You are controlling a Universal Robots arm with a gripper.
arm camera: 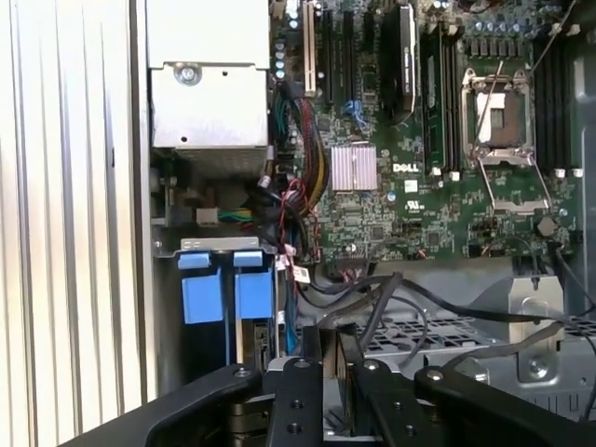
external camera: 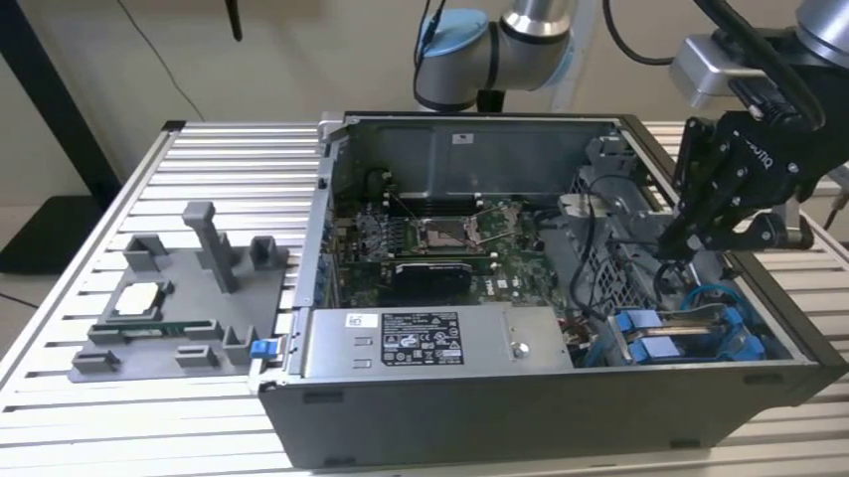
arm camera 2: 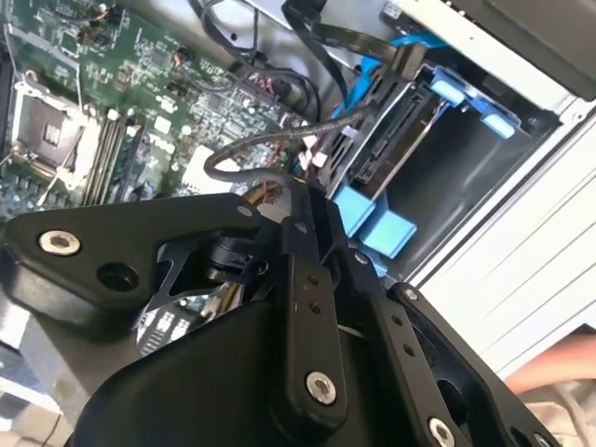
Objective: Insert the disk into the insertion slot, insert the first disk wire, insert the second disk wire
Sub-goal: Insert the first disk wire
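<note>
There is one computer case [external camera: 531,417] and one gripper [external camera: 670,246]. Inside are two blue carriers [arm camera: 203,296] and one silver box [arm camera: 209,93].

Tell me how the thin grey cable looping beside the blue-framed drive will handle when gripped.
Probably floppy: the cable arcs in a loose curve. Likely light, being thin. Its smooth round sheath may slip in the gripper.

Over the drive cage [external camera: 613,283]: occupied by the gripper [external camera: 674,246], which hangs close above it.
Cage opening: black cables [external camera: 582,266] and blue cables [external camera: 714,295] loop across.
Motherboard [external camera: 438,234] bay: open from above.
Desk [external camera: 146,417], the exterior view's left: free around the grey fixture [external camera: 186,298].
</note>
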